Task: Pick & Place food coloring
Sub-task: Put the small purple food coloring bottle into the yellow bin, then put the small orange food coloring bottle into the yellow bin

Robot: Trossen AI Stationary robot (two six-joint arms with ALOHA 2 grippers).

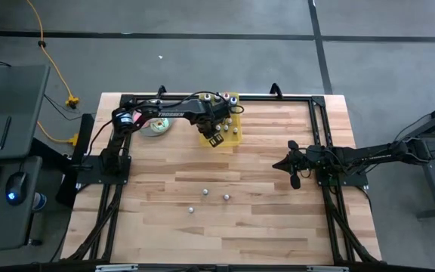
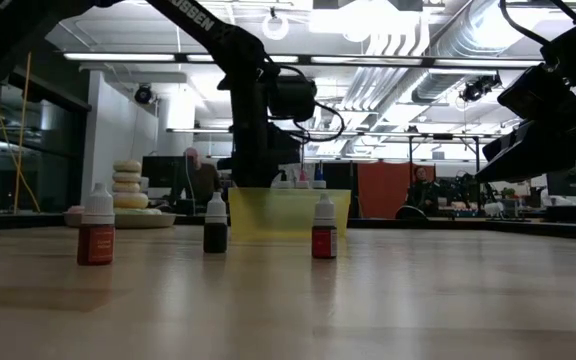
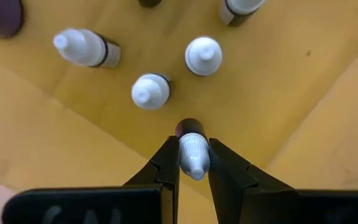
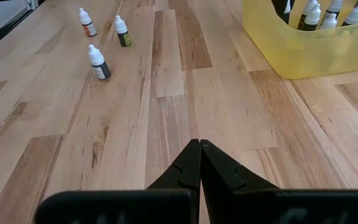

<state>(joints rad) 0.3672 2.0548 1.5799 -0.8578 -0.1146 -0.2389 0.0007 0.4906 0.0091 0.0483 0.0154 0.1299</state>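
A yellow tray (image 1: 231, 130) at the table's far middle holds several small food coloring bottles with white caps (image 3: 149, 91). My left gripper (image 3: 193, 148) reaches down into the tray (image 1: 216, 138) and is shut on one dark-bodied bottle (image 3: 188, 127). Three more bottles stand upright on the bare wood nearer the front (image 1: 205, 192), (image 1: 226, 197), (image 1: 190, 209). My right gripper (image 4: 199, 149) waits shut at the table's right side (image 1: 293, 170), with nothing in it. My left gripper pinches the bottle's white cap (image 3: 194, 163) between its two fingers, one on each side. The fingers come from above, pointing steeply down into the tray. The bottle stays upright below them; its base is hidden, so I cannot tell whether it stands on the tray floor.
A plate with stacked pastel donuts (image 2: 128, 185) sits left of the tray (image 1: 157, 126). Black frame rails (image 1: 319, 128) run along the table's left, right and far edges. The three loose bottles (image 2: 215, 224) stand mid-table, with bare wood around them.
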